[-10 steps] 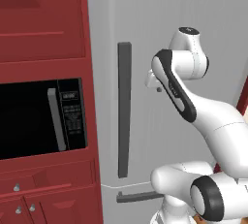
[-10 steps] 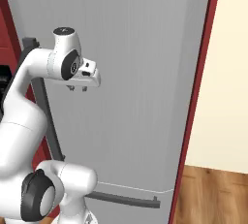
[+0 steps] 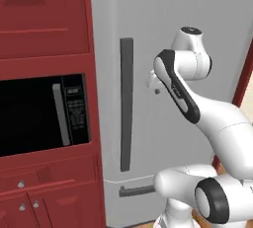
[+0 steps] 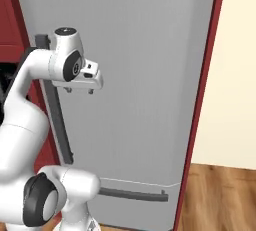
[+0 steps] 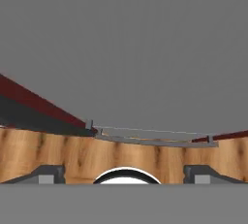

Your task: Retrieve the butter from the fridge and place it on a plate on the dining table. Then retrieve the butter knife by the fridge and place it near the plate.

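the arm's base and elbow fill the near corner of both base views. higher up, the gripper (image 4: 80, 91) hangs in front of the fridge (image 4: 145, 75), pointing down; only two short stubs show under the hand there. in the hand view the fingertips (image 5: 46, 174) sit wide at either side, so the jaws are apart and hold nothing. the fridge door is shut, hiding whatever is inside. its long handle (image 3: 126, 103) stands left of the hand, part hidden by the arm in the right base view. the drawer handle (image 4: 132, 195) runs below. farther left, the microwave (image 3: 42, 113) is cut off by the frame edge.
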You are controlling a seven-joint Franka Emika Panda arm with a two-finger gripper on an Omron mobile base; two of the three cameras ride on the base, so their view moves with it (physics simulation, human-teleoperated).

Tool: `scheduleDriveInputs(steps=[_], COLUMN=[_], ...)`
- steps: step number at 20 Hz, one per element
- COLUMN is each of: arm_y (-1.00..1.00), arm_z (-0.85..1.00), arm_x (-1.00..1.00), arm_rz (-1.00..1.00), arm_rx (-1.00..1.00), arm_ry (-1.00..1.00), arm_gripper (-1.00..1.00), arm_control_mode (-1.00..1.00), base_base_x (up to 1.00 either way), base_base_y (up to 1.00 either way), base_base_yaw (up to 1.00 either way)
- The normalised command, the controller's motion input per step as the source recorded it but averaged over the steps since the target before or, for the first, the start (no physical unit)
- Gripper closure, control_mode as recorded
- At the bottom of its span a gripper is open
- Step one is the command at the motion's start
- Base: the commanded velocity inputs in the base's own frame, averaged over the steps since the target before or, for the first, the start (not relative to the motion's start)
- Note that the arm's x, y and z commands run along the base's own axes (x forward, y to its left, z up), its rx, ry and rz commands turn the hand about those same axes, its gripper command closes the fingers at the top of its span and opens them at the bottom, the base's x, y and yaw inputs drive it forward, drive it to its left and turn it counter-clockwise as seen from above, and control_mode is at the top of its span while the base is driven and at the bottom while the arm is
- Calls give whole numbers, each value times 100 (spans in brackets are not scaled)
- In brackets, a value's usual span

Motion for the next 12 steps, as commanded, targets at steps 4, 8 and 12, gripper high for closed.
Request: scheduleDriveInputs(steps=[4,8,12], arm_y=[0,0,0], arm_z=[0,0,0], arm_x=[0,0,0], arm_rz=[0,0,0], arm_rx=[0,0,0], arm_ry=[0,0,0], arm_gripper=[-100,-100,-100], arm_control_mode=[100,100,100], base_base_x=[-39,-2,-29], base_base_y=[85,85,4], base_base_yaw=[-38,-23,-17])
